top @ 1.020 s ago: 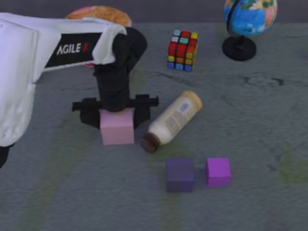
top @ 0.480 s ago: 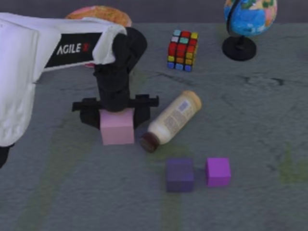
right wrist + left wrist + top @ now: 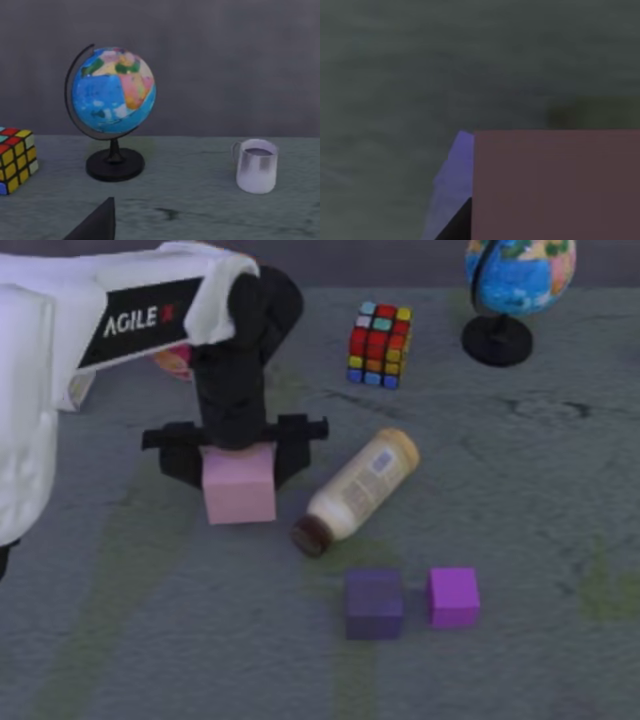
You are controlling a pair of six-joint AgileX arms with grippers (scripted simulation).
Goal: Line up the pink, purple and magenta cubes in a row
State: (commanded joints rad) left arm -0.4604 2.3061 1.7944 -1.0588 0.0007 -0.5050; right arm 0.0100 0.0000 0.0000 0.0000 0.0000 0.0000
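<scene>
The large pale pink cube is held by my left gripper, which is shut on it from above, left of the table's middle. In the left wrist view the pink cube fills the near corner, with table beyond it. The small dark purple cube and the small bright magenta cube sit side by side on the table, a small gap between them, nearer the front and to the right of the pink cube. My right arm is outside the top view; only one dark fingertip shows in its wrist view.
A cream bottle with a brown cap lies on its side between the pink cube and the two small cubes. A multicoloured puzzle cube and a globe stand at the back. A white mug stands right of the globe.
My left gripper and the pink cube have shifted a little toward the back and left and seem slightly raised. The purple and magenta cubes and the bottle have not moved.
</scene>
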